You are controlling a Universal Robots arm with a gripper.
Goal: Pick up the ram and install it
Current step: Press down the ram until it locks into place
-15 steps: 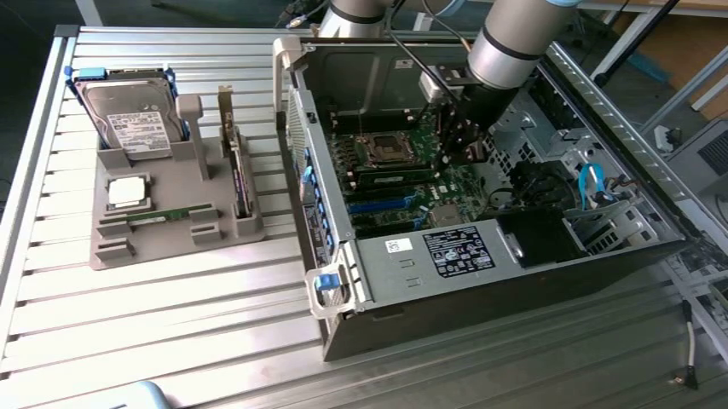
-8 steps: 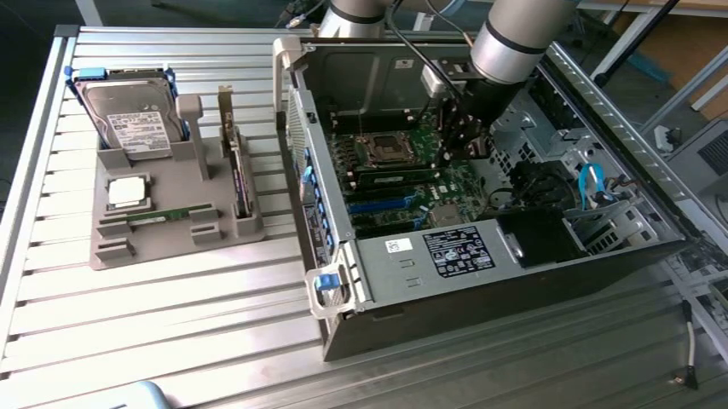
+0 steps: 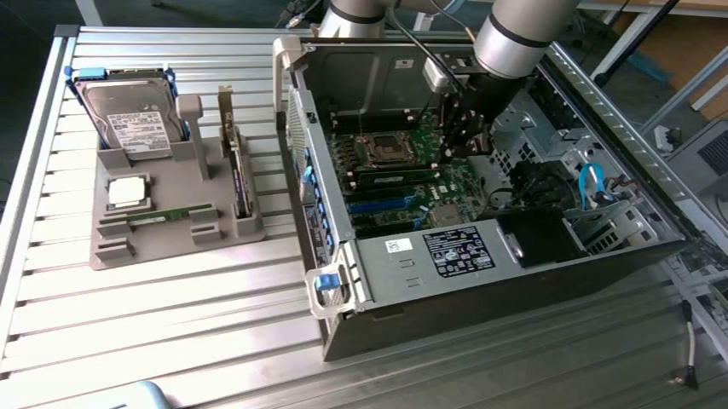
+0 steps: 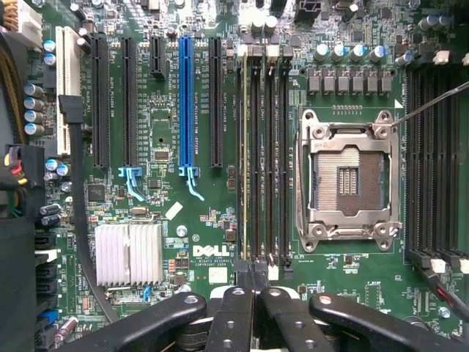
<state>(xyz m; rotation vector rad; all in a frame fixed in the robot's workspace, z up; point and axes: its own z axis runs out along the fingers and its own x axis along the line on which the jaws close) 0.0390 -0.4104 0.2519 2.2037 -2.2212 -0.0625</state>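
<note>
One ram stick [image 4: 244,147] stands edge-on in the memory slot nearest the expansion slots, beside the empty processor socket [image 4: 350,176]. My gripper [image 4: 253,273] is shut, fingertips pressed together over the end of the memory slots by that stick's end. I cannot tell whether they touch it. In the exterior view the gripper [image 3: 458,145] reaches down into the open computer case [image 3: 455,256], over the motherboard, where the seated ram [image 3: 398,176] shows as a green strip. A second ram stick [image 3: 169,213] lies on the grey holder tray [image 3: 170,247] at the exterior view's left.
The tray also carries a hard drive [image 3: 131,115], a square silver processor chip [image 3: 128,192] and an upright expansion card [image 3: 237,183]. On the motherboard are a blue expansion slot [image 4: 186,103], a silver heatsink [image 4: 128,253] and black cables [image 4: 77,220]. The case walls surround the arm.
</note>
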